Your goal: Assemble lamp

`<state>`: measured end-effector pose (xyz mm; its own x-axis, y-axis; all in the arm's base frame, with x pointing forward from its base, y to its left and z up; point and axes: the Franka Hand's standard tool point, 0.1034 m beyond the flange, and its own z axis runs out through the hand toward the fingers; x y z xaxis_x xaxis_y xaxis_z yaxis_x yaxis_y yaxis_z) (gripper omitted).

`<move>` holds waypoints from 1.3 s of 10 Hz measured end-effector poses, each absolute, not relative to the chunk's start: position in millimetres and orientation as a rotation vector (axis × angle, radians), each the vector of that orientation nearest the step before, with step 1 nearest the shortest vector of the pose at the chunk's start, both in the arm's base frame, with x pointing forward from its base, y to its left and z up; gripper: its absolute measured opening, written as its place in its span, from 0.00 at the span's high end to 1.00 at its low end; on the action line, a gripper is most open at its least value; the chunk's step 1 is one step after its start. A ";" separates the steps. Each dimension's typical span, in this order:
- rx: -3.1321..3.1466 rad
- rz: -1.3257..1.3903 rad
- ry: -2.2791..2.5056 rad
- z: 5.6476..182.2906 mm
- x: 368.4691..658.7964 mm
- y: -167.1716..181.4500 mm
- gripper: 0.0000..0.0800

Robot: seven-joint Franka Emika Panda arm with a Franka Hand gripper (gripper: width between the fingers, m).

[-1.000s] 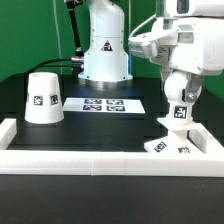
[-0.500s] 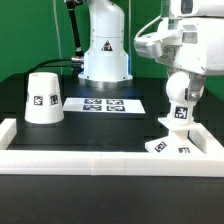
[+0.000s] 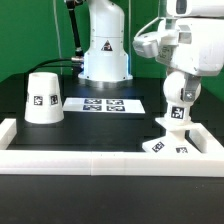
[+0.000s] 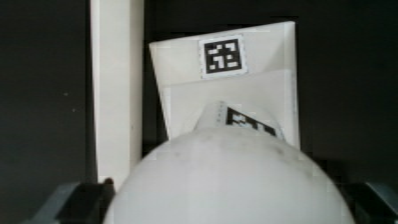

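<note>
My gripper [image 3: 179,92] is shut on the round white bulb [image 3: 178,100] and holds it upright, neck down with a tag on the neck. It is directly over the low angular base [image 3: 167,146] at the exterior view's right. I cannot tell whether the neck touches the base. In the wrist view the bulb [image 4: 222,180] fills the foreground between the dark fingers [image 4: 80,203]. The tagged base [image 4: 217,75] lies beyond it. The cone shade [image 3: 42,97] stands apart at the exterior view's left.
The marker board [image 3: 104,103] lies flat between shade and base. A raised white wall [image 3: 100,162] runs along the front and sides, seen next to the base in the wrist view [image 4: 116,90]. The large white robot base [image 3: 104,45] stands behind.
The arm has not moved. The base has shifted very slightly toward the exterior view's left; the shade has not moved.
</note>
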<state>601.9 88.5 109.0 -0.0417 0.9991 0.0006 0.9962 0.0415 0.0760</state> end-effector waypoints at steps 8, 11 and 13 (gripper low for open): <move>2.852 0.136 1.246 109.1 602.7 94.9 0.28; 2.965 0.140 0.975 109.1 602.6 95.5 0.28; 3.020 0.141 0.814 109.1 602.5 95.8 0.28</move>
<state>602.5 95.8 109.1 0.8606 0.5022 0.0843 0.5013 -0.8646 0.0337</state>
